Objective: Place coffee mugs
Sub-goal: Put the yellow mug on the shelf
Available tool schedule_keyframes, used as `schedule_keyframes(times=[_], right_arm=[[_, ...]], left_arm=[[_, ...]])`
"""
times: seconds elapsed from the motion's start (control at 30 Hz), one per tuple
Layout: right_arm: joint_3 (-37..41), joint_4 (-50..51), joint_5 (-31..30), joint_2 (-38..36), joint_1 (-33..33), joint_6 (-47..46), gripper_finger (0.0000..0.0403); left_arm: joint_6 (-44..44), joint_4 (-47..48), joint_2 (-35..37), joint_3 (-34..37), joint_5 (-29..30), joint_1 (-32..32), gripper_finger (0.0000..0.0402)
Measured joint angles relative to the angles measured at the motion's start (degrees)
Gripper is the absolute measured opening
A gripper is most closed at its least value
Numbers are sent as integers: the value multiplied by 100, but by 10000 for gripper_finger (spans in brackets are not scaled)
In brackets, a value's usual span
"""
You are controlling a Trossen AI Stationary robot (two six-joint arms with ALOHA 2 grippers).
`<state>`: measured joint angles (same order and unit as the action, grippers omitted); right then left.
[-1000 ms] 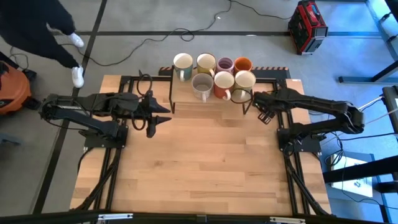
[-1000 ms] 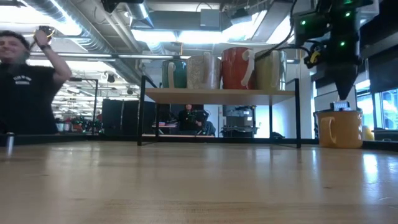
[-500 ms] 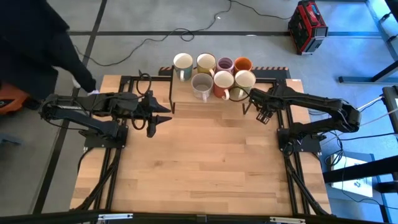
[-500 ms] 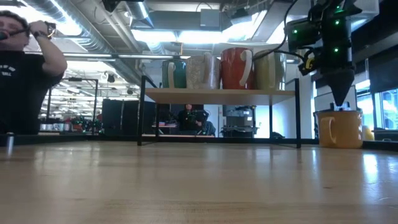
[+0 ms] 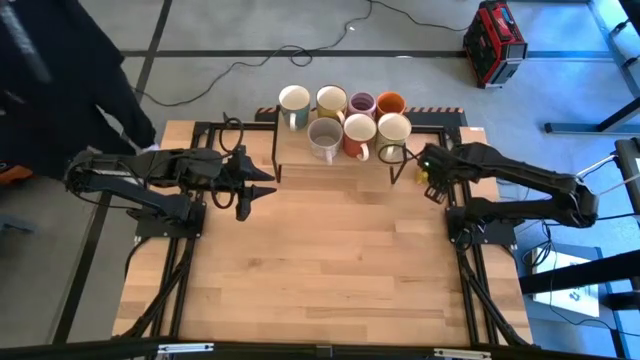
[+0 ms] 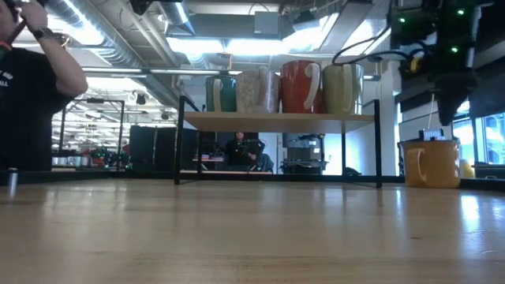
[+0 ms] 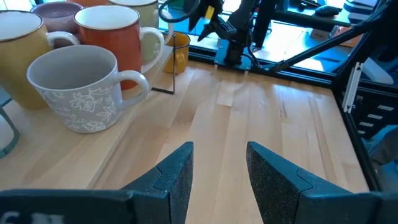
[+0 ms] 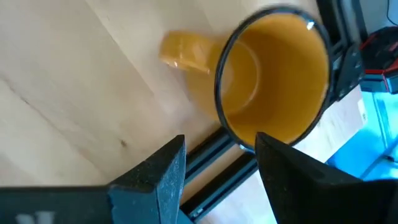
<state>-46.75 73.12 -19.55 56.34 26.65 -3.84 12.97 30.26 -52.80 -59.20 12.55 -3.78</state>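
Wooden planks make up the worktop (image 5: 320, 260), and at its far edge a low black-framed shelf (image 5: 335, 160) carries seven of the coffee mugs in two rows. In the high view the back row holds a teal mug with a white inside (image 5: 294, 100), a cream mug (image 5: 331, 99), a purple mug (image 5: 362, 103) and an orange mug (image 5: 390, 103); the front row holds a grey patterned mug (image 5: 325, 136), a red-orange mug (image 5: 359, 132) with a white inside, and another cream mug (image 5: 393, 130). The eighth, a mustard yellow mug (image 8: 273, 78), stands upright on the worktop just beside the shelf's right-hand end, close to a black frame rail, its handle pointing away from that rail. The right pincer (image 5: 432, 176) hangs above this yellow mug with its fingers apart and nothing between them; the low view shows it clear of the rim. The left pincer (image 5: 262, 189) waits over the left part of the worktop near the shelf's left end, fingers likewise spread and empty, aimed across the bare worktop in front of the shelf. A person (image 6: 31, 95) in dark clothing stands beyond the worktop's far left corner.
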Motion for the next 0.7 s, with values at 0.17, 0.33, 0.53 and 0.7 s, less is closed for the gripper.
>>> schedule_keyframes(times=[0.17, 0.33, 0.53, 0.7], right_arm=[[126, -632, -204, -66, 0, 295, 183], [183, -667, -292, 327, 99, 433, 183], [339, -1057, -84, 758, 406, 535, 183], [344, -1164, -107, 1132, 692, 681, 183]], left_arm=[[0, 3, 0, 0, 1, 1, 144], [2, -3, 0, 0, -1, 1, 144], [27, -25, 0, 0, 1, 1, 144], [46, -31, 0, 0, 1, -1, 144]])
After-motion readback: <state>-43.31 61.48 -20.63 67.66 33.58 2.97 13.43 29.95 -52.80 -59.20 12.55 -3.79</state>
